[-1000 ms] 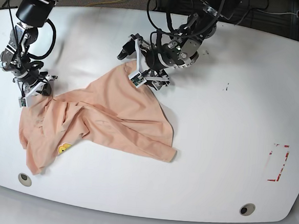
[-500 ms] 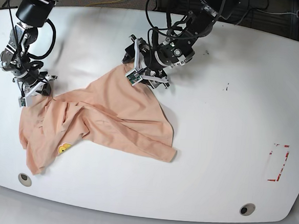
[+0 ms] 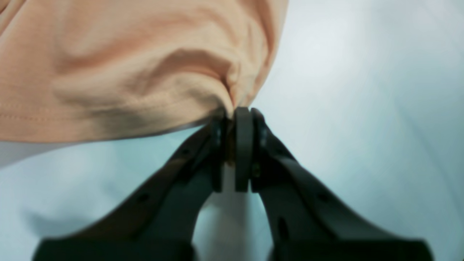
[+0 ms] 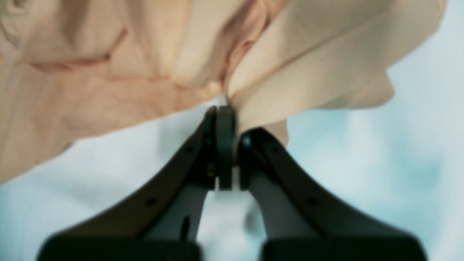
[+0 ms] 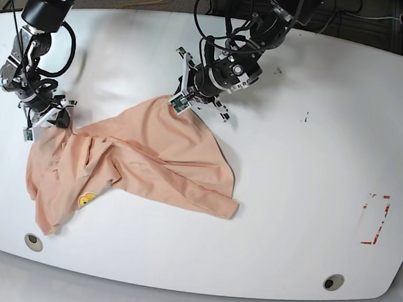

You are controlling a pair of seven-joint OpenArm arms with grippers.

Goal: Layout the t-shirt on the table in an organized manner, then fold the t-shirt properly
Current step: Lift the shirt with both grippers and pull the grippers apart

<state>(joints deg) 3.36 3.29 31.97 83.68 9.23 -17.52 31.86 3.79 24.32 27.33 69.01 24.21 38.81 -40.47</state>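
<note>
Pinching both ends of the t-shirt (image 5: 138, 164) so I can spread it

Left gripper (image 3: 237, 112) has its jaws pressed together on a puckered edge at top centre of the base view; right gripper (image 4: 226, 108) nips a fold at upper left. I judge two grips let me pull the soft, creased peach cotton flat; it lies bunched left of centre on the smooth white table (image 5: 303, 186)

Left arm: reaches in from the far edge, bent low over the middle.
Left gripper (image 3: 235, 116): jaws pinched tight on cloth.
Right arm: hangs down at the far corner.
Right gripper (image 4: 227, 112): clamped on cloth too.
</note>
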